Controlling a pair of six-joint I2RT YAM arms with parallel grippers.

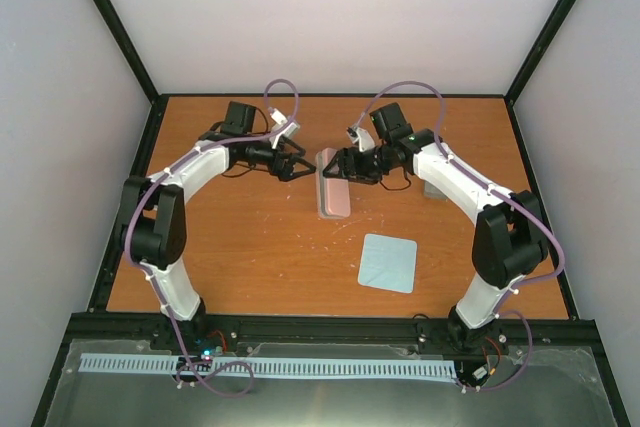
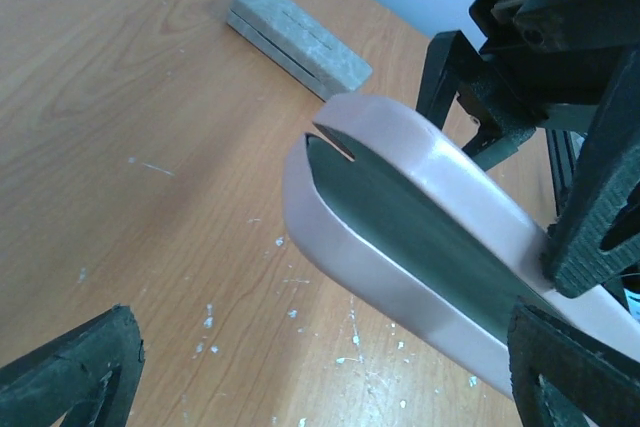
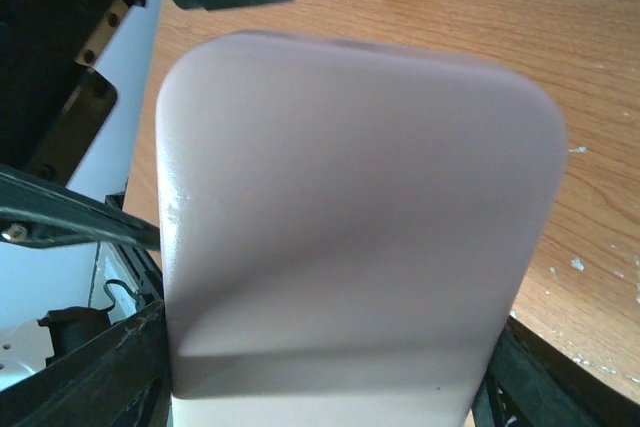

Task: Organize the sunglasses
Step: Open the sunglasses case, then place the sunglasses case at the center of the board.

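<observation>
The left end effector [image 1: 303, 169] hangs with its jaws wide apart, just beside the far end of the pink case [image 1: 333, 202]. The case is held up with its lid ajar. The right end effector [image 1: 337, 165] is clamped across that same end. The sunglasses cannot be made out; the case's gap shows only dark. A grey case [image 2: 300, 37] and a pale blue cloth [image 1: 388, 262] lie nearby.

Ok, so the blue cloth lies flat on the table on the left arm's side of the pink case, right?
No: the blue cloth lies flat on the table on the right arm's side of the pink case, as the top external view shows.
</observation>
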